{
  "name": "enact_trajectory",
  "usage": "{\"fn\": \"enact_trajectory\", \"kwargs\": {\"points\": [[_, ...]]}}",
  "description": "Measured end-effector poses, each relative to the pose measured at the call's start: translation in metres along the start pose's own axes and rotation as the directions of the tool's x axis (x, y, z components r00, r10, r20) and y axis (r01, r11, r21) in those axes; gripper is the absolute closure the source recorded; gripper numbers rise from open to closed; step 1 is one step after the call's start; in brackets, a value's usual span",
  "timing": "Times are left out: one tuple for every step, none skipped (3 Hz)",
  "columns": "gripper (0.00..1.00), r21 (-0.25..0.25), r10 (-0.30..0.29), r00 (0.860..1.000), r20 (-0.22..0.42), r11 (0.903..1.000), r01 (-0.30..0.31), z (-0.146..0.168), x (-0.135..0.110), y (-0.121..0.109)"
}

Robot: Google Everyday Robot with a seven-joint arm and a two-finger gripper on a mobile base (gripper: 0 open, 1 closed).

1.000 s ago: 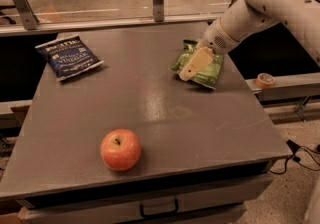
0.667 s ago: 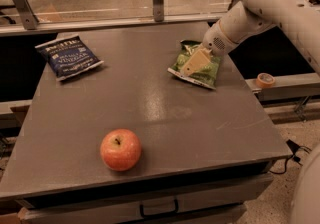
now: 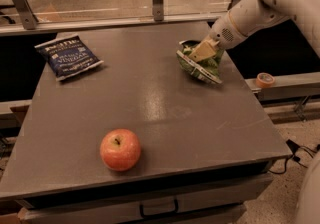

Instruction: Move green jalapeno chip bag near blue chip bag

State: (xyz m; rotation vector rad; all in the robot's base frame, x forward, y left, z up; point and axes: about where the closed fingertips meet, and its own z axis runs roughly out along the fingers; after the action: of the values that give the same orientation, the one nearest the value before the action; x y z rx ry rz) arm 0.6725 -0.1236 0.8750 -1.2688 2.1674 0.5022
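Camera view shows the gripper (image 3: 202, 50) at the right of centre in the upper half of the frame, at the end of the pale arm (image 3: 260, 8) that reaches in from the upper right corner. Its pincer looks closed on the upper part of the green jalapeno chip bag (image 3: 207, 69), with nothing else in its hold. The bag sits at the right rear part of the grey table (image 3: 165, 113), crumpled and tipped. One pale sealed edge is turned toward the lower left of the frame, and it seems to be raised a little off the surface on that side, though whether any part touches the table is hard to tell. Its long axis appears to run from that lower-left seam up toward the gripper at the upper right, but the creasing makes this a loose reading. The blue chip bag (image 3: 69, 57) lies flat in the upper left of the frame, well apart from the green one. Its top edge faces the rear of the table, and its length slants from upper left down toward lower right. An apple (image 3: 120, 149) rests near the front, left of centre, and a roll of tape (image 3: 264, 79) lies on the ledge at the right. By my judgement the grasp is made and the carry is the step in hand. The next move calls for travelling leftward across the rear of the table, staying behind the apple, then setting the green bag down just beside the blue one without landing on it or nudging it.
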Motion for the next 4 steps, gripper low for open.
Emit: {"fn": "enact_trajectory", "kwargs": {"points": [[1.0, 0.044, -0.057, 0.995, 0.079, 0.9976, 0.053, -0.042, -0.024, 0.002], [1.0, 0.03, -0.079, 0.993, 0.083, 0.9966, 0.077, -0.034, -0.032, 0.007], [1.0, -0.007, -0.141, 0.986, 0.094, 0.9898, 0.142, -0.012, -0.052, 0.021], [1.0, -0.031, -0.218, 0.97, 0.109, 0.9745, 0.222, 0.01, -0.078, 0.034]]}}
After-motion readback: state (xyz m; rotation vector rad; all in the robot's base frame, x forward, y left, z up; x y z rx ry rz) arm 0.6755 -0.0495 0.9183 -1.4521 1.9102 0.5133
